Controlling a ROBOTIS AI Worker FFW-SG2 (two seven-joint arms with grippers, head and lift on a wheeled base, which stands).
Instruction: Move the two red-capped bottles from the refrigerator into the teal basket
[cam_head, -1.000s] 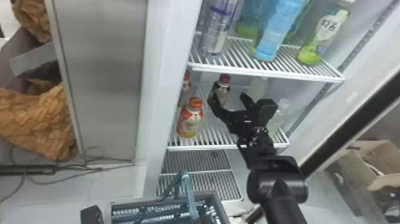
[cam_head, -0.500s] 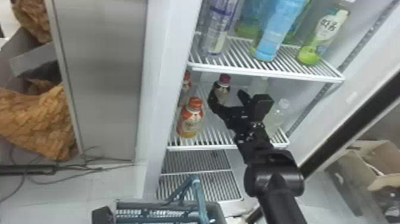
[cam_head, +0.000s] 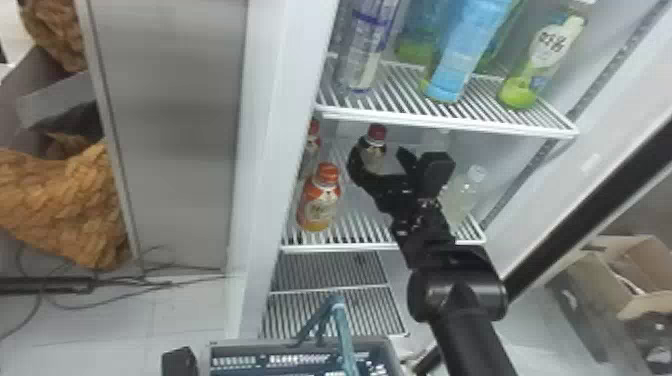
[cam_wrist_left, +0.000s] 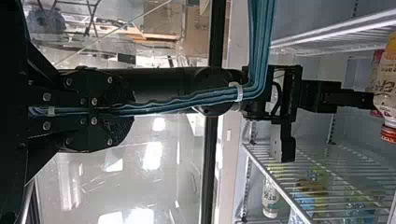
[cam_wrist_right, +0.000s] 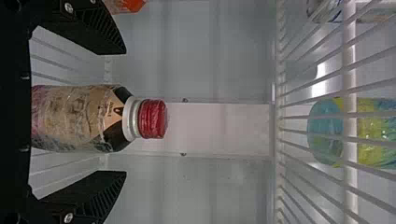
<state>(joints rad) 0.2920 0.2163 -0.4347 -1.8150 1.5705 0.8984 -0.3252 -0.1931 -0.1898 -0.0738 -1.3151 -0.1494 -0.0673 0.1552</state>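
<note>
The right claw (cam_head: 378, 155) reaches into an open refrigerator (cam_head: 282, 125), its fingers spread on either side of a dark-necked bottle (cam_head: 375, 150) with a red cap. The bottle stands upright on the lower of two white shelves, and the right wrist view shows gaps on both sides of it. Nearer the front of that shelf (cam_head: 360, 245), to the left, stands an orange bottle (cam_head: 320, 205) with an orange-red cap; behind it is a third bottle (cam_head: 312, 142), red-capped and partly hidden by the refrigerator's side. A clear bottle (cam_head: 462, 195) stands to the right (taller bottles line the shelf above (cam_head: 445, 124)). Below, at the head view's bottom edge, is the teal basket (cam_head: 240, 344), its handle (cam_head: 342, 325) raised. The left claw (cam_head: 180, 361) pinches that handle, its fingers pressed together on it in the left wrist view.
</note>
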